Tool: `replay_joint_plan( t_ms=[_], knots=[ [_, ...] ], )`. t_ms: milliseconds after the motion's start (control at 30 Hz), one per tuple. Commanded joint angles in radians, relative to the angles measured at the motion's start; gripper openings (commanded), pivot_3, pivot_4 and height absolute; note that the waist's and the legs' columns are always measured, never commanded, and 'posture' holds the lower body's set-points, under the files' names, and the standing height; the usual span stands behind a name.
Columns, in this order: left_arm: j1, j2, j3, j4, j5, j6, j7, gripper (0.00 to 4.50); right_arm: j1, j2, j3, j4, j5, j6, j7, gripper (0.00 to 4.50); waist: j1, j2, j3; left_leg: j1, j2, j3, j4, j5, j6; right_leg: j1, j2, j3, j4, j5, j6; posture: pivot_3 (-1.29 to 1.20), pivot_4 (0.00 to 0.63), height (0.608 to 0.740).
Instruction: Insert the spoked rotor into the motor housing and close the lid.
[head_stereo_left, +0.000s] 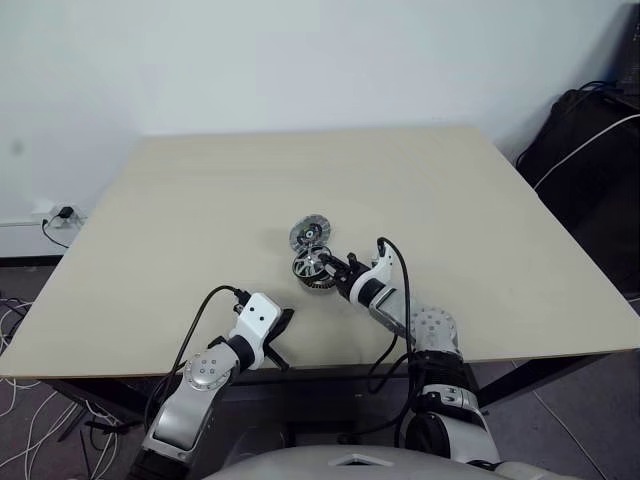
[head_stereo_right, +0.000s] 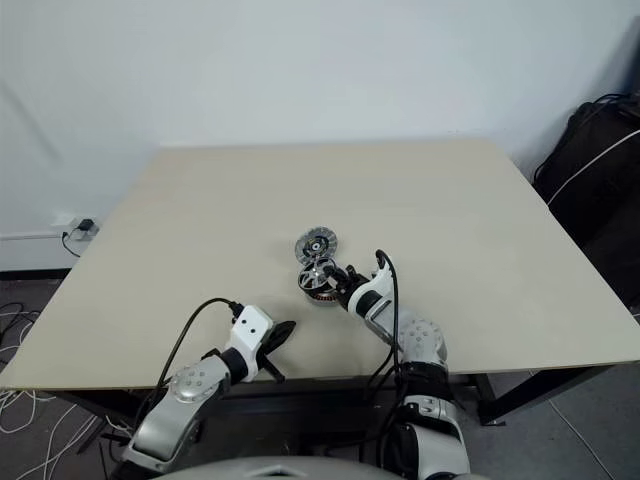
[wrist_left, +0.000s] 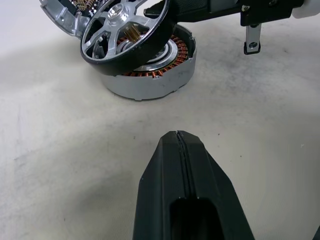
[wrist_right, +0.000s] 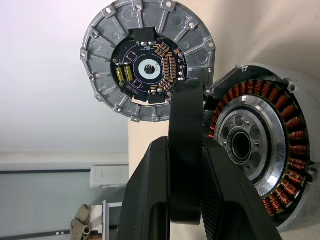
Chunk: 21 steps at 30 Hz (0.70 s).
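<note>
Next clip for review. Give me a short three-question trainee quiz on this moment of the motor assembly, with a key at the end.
1. True or false: the spoked rotor already sits flat and fully seated in the motor housing.
2. Which gripper is clamped on the rotor's rim? A) left gripper B) right gripper C) neither
3. Fill in: the lid stands on edge on the table with its ______ side facing the right gripper.

Key
1. False: it is tilted, with one edge resting on the housing and the other raised.
2. B: the left gripper is shut and empty, back near the table edge.
3. Ribbed, with the dark circuit board in the middle.
</note>
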Motion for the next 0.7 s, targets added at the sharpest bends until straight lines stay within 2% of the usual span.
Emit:
replay_joint_plan(
  t_ms=[33, 700],
  knots=[
    [-0.016, -0.004, 0.002, -0.031, -0.011, -0.002, -0.005, 0.0, -0.016, -0.01, -0.027, -0.001, 0.0, -0.013, -0.008, 0.42, 0.0, 0.0, 0.0, 0.0, 0.0, 0.0, 0.0, 0.0, 0.0, 0.0, 0.0, 0.0, 0.0, 0.0, 0.0, 0.0, 0.0, 0.74],
    [-0.019, -0.007, -0.007, -0.025, -0.011, 0.0, -0.007, 0.0, 0.008, -0.021, -0.053, 0.0, 0.007, 0.018, -0.018, 0.42, 0.002, 0.001, -0.002, 0.0, -0.001, 0.0, 0.0, 0.0, 0.001, 0.001, 0.0, 0.0, 0.0, 0.0, 0.0, 0.0, 0.0, 0.74]
  ],
)
